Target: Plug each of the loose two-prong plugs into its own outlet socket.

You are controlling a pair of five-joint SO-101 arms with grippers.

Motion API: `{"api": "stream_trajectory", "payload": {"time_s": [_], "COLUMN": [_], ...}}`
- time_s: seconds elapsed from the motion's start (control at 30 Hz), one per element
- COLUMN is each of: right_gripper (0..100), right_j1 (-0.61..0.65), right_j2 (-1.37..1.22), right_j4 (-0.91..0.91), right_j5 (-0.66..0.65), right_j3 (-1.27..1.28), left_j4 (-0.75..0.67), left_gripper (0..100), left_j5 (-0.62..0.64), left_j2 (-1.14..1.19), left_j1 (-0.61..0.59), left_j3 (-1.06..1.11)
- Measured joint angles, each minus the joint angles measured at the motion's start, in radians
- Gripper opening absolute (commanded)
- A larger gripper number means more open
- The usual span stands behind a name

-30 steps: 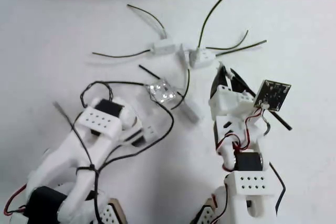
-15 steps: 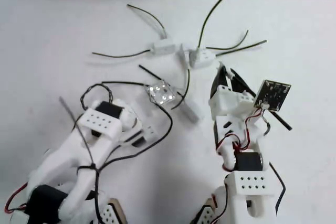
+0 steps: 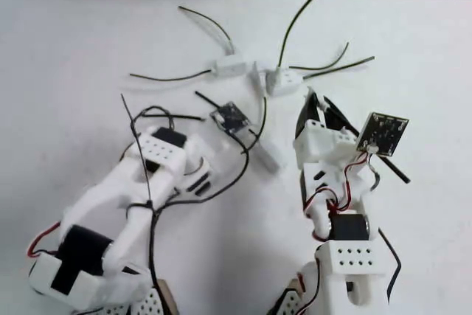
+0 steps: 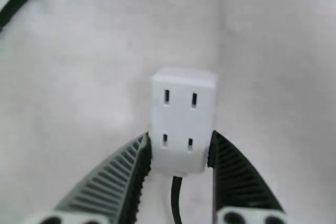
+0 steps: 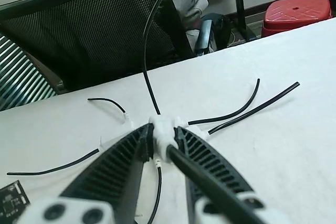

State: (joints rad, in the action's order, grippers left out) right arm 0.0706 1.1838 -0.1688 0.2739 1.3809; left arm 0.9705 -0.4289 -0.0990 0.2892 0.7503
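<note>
Robot arms at work on a white table (image 3: pixel 66 49). At the left, the left arm's white plastic body (image 3: pixel 110 197) stretches toward the centre. Its left gripper (image 4: pixel 178 141) clamps a white rectangular outlet block (image 4: pixel 184 108), with the ribbed grey fingers (image 4: pixel 126 171) pressed against the block's two sides near one end. The block rests on the table with its four dark slots, set in two pairs, facing the wrist camera. A black cord (image 4: pixel 176 203) runs from its gripped end, between the fingers.

Toward the middle of the table, beyond the arms, a white outlet block lies with a plug in it, thin dark wires curving away from it on either side. Just to its right lies a second white outlet block, which also trails thin dark wires across the table.

The right gripper (image 3: pixel 318 98) points at that second block, and in the high view its tips are near the block but apart from it. Its jaws are closed on a white plug, held between the fingertips in the right wrist view. A thick black cable (image 5: pixel 210 177) lies along one of its dark ribbed fingers (image 5: pixel 121 166). At the far right, a dark square circuit board (image 3: pixel 382 133) is mounted on the right arm's wrist.
</note>
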Motion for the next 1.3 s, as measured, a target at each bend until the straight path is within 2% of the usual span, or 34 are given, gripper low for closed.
{"api": "stream_trajectory", "payload": {"time_s": [0.2,0.43,0.7,0.87,1.07,1.3], "right_gripper": [1.7,1.7,1.7,1.7,1.7,1.7], "right_j1": [0.020,0.198,0.351,0.436,0.506,0.575], "right_j2": [0.000,0.000,0.000,-0.003,-0.199,-0.494], "right_j4": [-0.002,-0.101,-0.327,-0.391,-0.399,-0.399], "right_j5": [-0.003,-0.124,-0.163,-0.212,-0.236,-0.236], "right_j3": [0.000,0.000,-0.060,-0.083,-0.157,-0.307], "left_j4": [0.023,0.023,-0.077,-0.086,-0.100,-0.227], "left_gripper": [29,29,29,29,29,29], "left_j5": [0.035,0.035,0.127,0.130,0.130,0.130], "left_j2": [0.002,-0.218,-0.578,-0.775,-0.976,-1.146], "left_j1": [-0.058,-0.092,-0.376,-0.427,-0.488,-0.586], "left_j3": [-0.005,0.103,0.276,0.388,0.516,0.710]}}
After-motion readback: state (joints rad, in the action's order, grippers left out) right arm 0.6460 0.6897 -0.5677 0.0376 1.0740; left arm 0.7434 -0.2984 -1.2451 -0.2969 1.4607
